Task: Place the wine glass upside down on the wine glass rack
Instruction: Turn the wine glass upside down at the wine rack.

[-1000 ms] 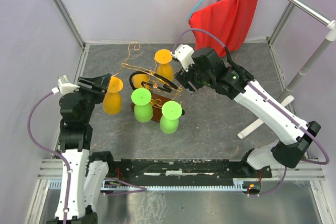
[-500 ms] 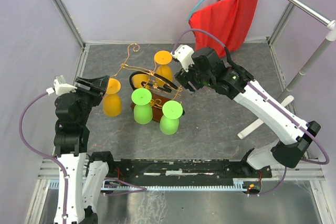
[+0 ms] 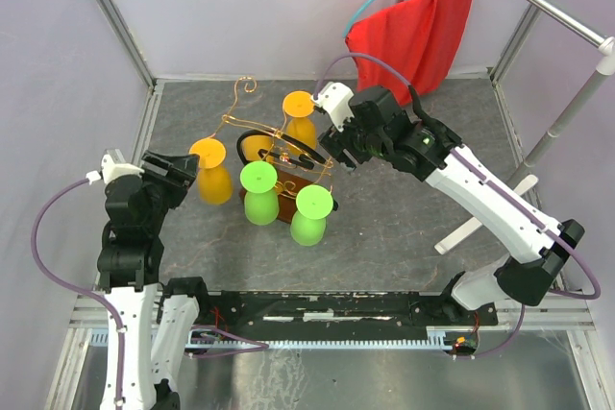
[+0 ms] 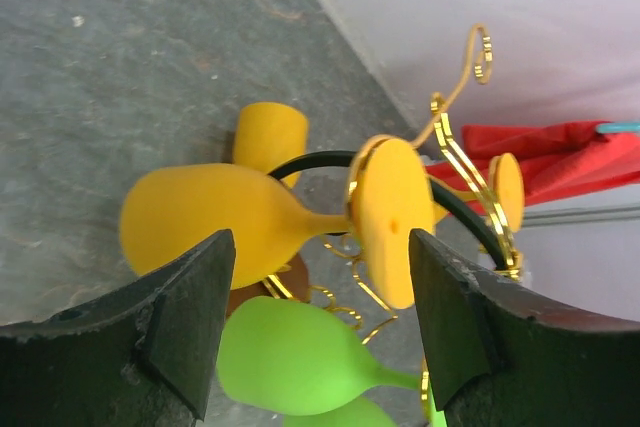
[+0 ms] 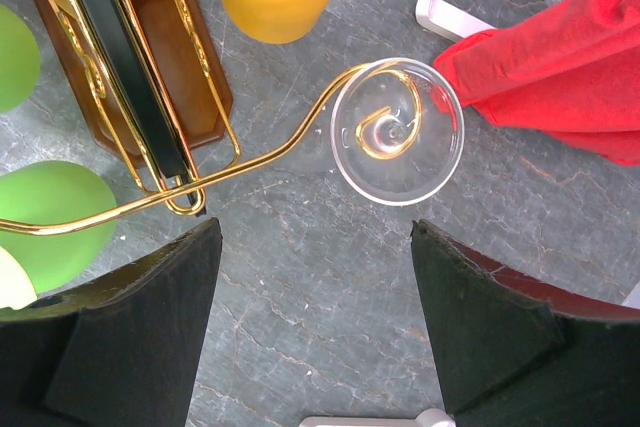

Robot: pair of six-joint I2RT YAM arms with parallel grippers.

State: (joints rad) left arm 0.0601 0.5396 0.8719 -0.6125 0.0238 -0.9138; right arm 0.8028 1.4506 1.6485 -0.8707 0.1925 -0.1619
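Wine glass (image 3: 211, 180) hangs inverted on rack (image 3: 293, 148) left side, both jaws released; draw left gripper (image 3: 178, 170) straight back, clear of its foot.

— How is the left arm (image 3: 123, 247) seen from above?

— It is shown raised from the near left edge and folded at the elbow. The left gripper (image 3: 184, 166) is levelled toward the centre, and its jaws are held well apart.

— And the right arm (image 3: 490, 201)?

— It is stretched from the near right corner toward the middle. The right gripper (image 3: 338, 147) is tipped downward, and its dark fingers (image 5: 130, 337) are spread wide.
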